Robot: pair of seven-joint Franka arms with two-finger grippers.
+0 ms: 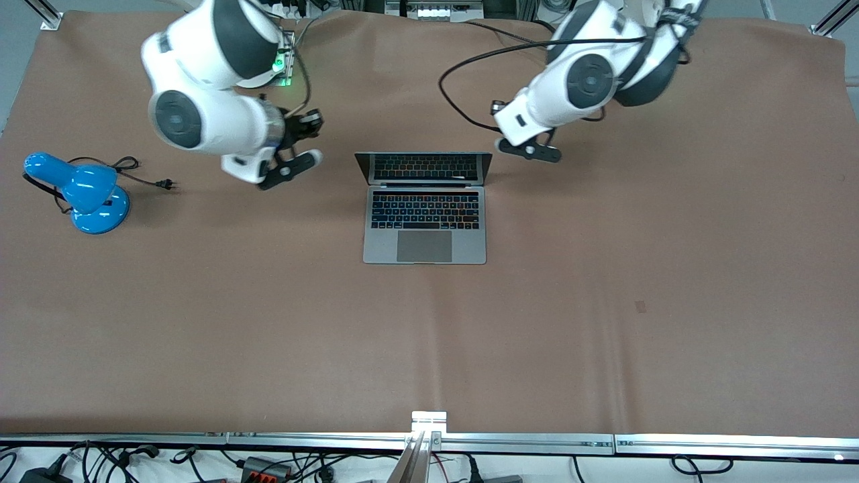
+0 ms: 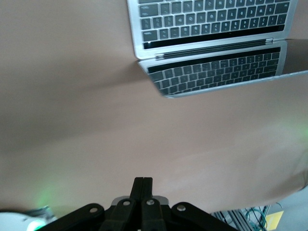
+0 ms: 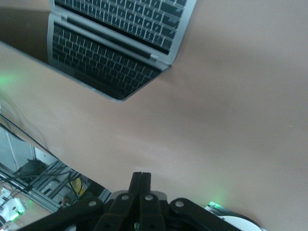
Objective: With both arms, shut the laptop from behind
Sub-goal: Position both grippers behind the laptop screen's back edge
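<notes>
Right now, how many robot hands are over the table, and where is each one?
2. The right hand hangs shut beside the open laptop, toward the blue lamp. The left hand hangs shut beside the laptop's screen at the left arm's end.

We see the slim silver-grey open laptop alone mid-table on the brown table covering, bare cloth on every side of it. Our left black-and-white two-finger gripper, fingers pressed together, hangs over open cloth just beside the screen's corner; our right black-and-white two-finger gripper, likewise closed, hangs near the other corner. The blue dome-shaded desk lamp and its black cord lie toward the right arm's end, well apart from the laptop.
</notes>
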